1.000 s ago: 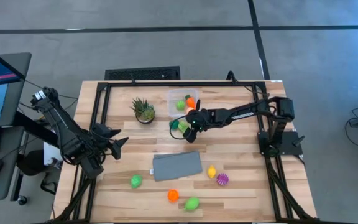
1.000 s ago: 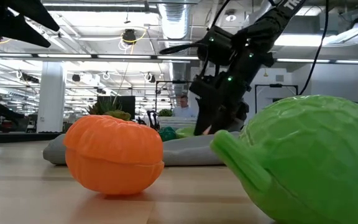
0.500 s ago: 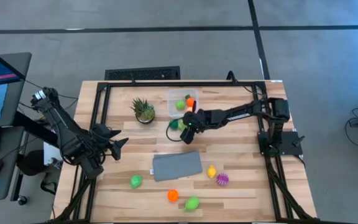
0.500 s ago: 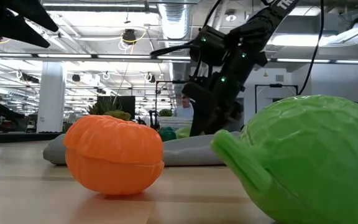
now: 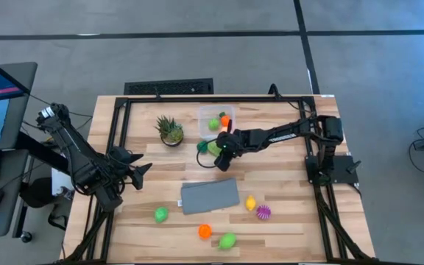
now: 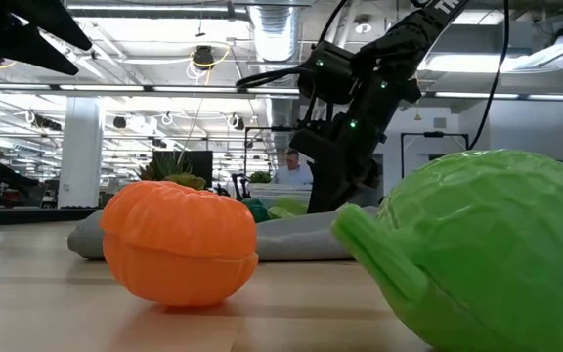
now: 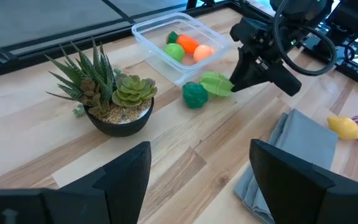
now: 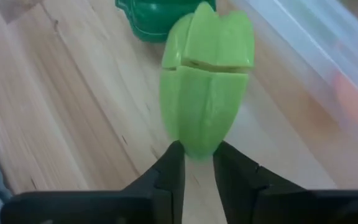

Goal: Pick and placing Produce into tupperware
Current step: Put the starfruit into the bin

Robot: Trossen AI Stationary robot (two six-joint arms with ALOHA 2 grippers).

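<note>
At left of the frame the left gripper (image 5: 140, 168) waits open, empty. At centre the right gripper (image 5: 218, 149) pinches the light-green produce (image 8: 205, 74), long axis along its fingers; the tupperware (image 5: 206, 112) lies just above, nearer this arm.

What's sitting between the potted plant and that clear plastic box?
In the left wrist view, a dark green toy vegetable lies on bare wood between the potted plant and the tupperware. Beside it, the right gripper holds a light green piece.
</note>
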